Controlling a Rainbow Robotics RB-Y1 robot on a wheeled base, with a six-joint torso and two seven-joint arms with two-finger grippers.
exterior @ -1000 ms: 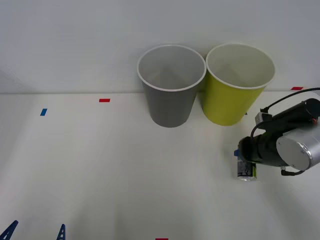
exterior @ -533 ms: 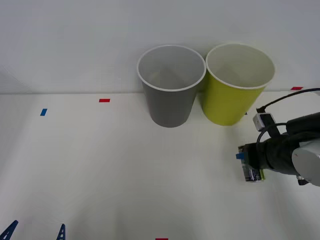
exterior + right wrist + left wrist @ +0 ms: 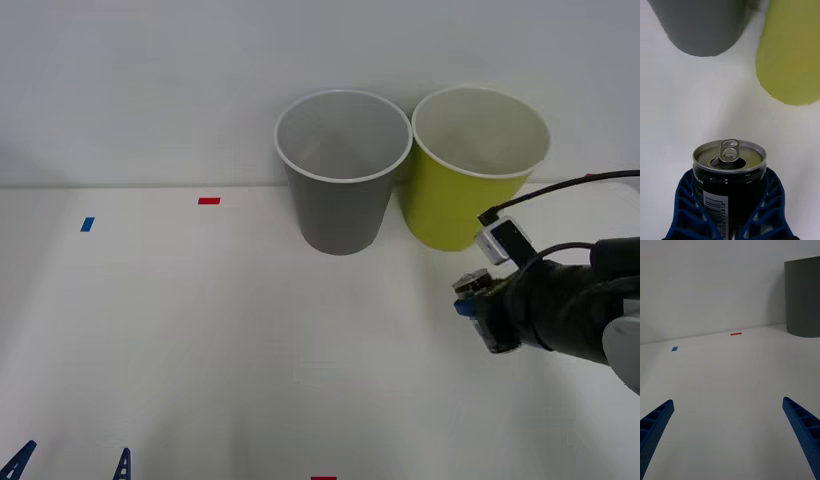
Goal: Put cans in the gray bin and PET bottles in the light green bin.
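Now the left gripper (image 3: 730, 435) waits wide open, low over the table (image 3: 200, 340). Next come the gray bin (image 3: 343, 175), then the light green bin (image 3: 478, 170). On the right, the right gripper (image 3: 478, 318) squeezes the can (image 3: 729, 176). It might drop into the wrong bin, since they touch. A barcode ends in 175818.

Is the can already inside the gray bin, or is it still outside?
Outside. The can sits clamped between the right gripper's blue fingers, short of the gray bin.

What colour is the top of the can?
Silver, with a silver pull tab; the can shows best in the right wrist view.
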